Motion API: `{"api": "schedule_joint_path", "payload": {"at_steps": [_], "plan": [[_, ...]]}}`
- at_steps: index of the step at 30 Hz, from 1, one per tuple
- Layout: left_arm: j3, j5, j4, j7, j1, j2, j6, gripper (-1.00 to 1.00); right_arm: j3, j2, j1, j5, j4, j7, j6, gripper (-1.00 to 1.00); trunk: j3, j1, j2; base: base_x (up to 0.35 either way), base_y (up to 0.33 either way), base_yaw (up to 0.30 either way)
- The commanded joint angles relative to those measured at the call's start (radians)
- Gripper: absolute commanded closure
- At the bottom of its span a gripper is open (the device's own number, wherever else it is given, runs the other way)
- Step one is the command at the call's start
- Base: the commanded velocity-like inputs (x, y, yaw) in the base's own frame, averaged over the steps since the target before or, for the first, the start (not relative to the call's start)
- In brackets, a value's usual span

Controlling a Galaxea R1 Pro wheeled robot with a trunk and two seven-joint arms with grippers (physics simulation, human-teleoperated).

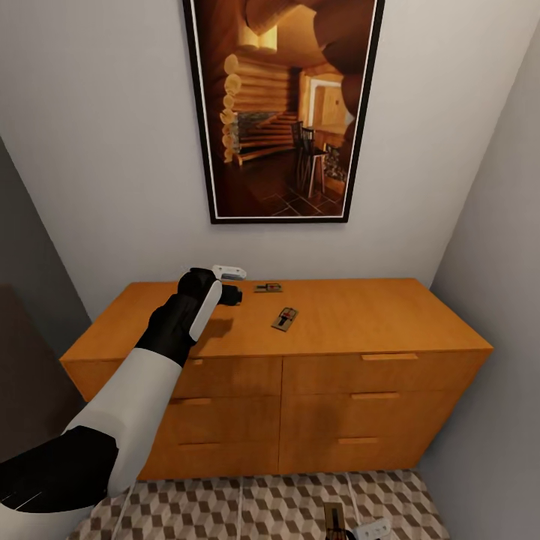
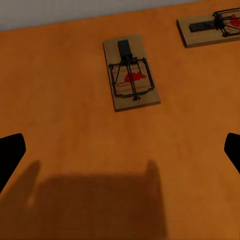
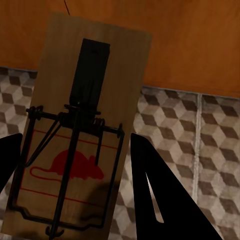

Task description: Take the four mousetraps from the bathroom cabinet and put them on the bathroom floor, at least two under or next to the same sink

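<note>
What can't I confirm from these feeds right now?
- Right gripper's grip: the head view's bottom edge cuts it off; the right wrist view's fingers flank the held mousetrap, contact unclear.
- Sink: outside every frame.

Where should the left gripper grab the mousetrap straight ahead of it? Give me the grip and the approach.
Grip the mousetrap across its two long wooden edges, coming down from above, the left gripper straddling its width. It lies flat on the cabinet, so probably only its thin sides offer purchase; wire parts cover the top face.
</note>
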Motion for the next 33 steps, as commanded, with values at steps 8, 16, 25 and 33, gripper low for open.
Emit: {"api": "schedule_joint_path", "payload": {"at_steps": [8,16,25,33], "plan": [[-0.002,0.011,-0.006,0.010,-0.001,0.000,0.003,-1.00,-0.007,-0.018,0.034,0.002,0.003,0.011,-0.032,1.00,-0.001,0.000,-0.001,0.000,0.000,0.000],[-0.002,0.025,-0.008,0.010,-0.001,0.000,0.003,-1.00,-0.007,-0.094,0.174,0.002,0.004,0.012,-0.234,1.00,-0.001,0.000,-0.001,0.000,0.000,0.000],[-0.002,0.032,0.003,0.010,-0.001,0.000,0.003,-1.00,-0.007,-0.085,0.189,-0.001,0.001,0.012,-0.251,1.00,-0.001,0.000,-0.001,0.070,0.000,0.000],[-0.002,0.032,0.011,0.010,-0.001,0.000,0.003,-1.00,-0.007,-0.081,0.190,-0.001,0.000,0.012,-0.253,1.00,-0.001,0.000,-0.001,0.139,0.000,0.000]]}}
